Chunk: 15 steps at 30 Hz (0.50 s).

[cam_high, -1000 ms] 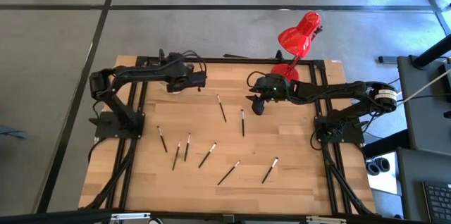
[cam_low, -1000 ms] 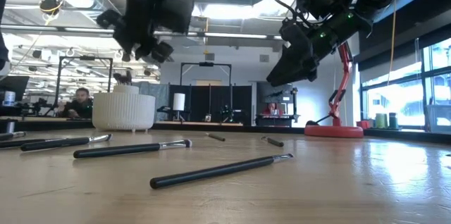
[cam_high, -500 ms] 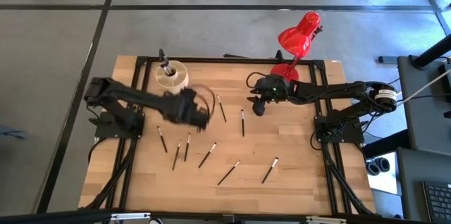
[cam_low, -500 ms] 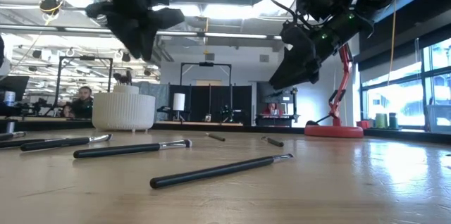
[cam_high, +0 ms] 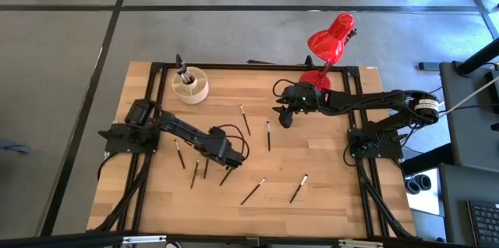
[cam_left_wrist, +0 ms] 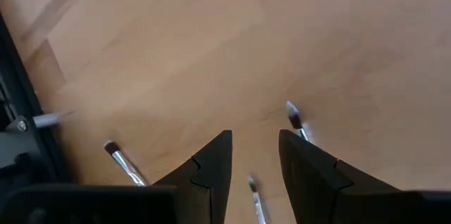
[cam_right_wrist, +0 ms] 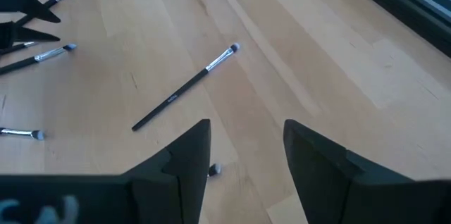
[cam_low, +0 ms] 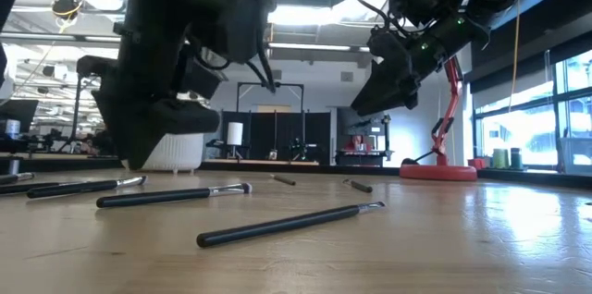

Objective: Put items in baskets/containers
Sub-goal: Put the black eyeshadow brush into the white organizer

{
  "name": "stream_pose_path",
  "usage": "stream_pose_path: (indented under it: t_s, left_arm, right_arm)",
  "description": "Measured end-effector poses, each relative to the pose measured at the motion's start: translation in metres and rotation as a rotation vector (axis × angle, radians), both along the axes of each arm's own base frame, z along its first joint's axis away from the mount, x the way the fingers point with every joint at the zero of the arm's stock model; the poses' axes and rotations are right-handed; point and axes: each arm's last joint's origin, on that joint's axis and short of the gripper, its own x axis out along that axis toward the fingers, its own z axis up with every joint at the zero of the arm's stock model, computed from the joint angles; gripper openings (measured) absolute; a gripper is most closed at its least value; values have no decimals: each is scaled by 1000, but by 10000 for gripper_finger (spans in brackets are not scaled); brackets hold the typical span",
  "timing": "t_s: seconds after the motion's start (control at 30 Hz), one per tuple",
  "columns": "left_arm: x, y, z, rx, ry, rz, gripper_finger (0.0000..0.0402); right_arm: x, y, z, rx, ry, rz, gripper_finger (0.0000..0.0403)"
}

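Makeup brushes (cam_high: 253,191) scattered across the wooden table (cam_high: 327,178), eight loose by the high view: two near the middle-rear, four in a cluster toward the left-centre, two more toward the front. Cream organiser cup (cam_high: 190,85) at the rear left corner, already holding at least one brush upright. Left gripper (cam_high: 236,154) low over the cluster, right by the brush (cam_high: 229,172) lying angled at centre; in the left wrist view, fingers (cam_left_wrist: 213,168) parted a moderate way with bare wood between them, nothing held, one brush tip (cam_left_wrist: 294,117) just beyond the far finger and another (cam_left_wrist: 253,185) showing in the gap below. Right gripper (cam_high: 285,117) hovering at the rear right near the red lamp (cam_high: 330,39), partly open and empty, a brush (cam_right_wrist: 184,87) lying on the table ahead of it in its wrist view. Step in hand, by the look of it: reaching down for the next brush, not yet gripped. Next move calls for lining the fingers across the thin handle, dropping nearly to the wood, closing firmly, then lifting and carrying back to the cup at the rear left. Likely trouble: handles so slim and flat on the table, easy to pinch wood or roll the brush aside; neighbouring brushes close enough to be nudged. Most of the task still ahead, judging by the count left on the table.
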Motion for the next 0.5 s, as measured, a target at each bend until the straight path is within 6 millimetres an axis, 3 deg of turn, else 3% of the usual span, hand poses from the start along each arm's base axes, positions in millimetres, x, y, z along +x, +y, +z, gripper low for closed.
stream_pose_path:
  t_s: [0.5]
  left_arm:
    - [10, 3, 3, 16, -117, -29, 113]
  right_arm:
    - [0, 0, 0, 2, 0, -2, 179]
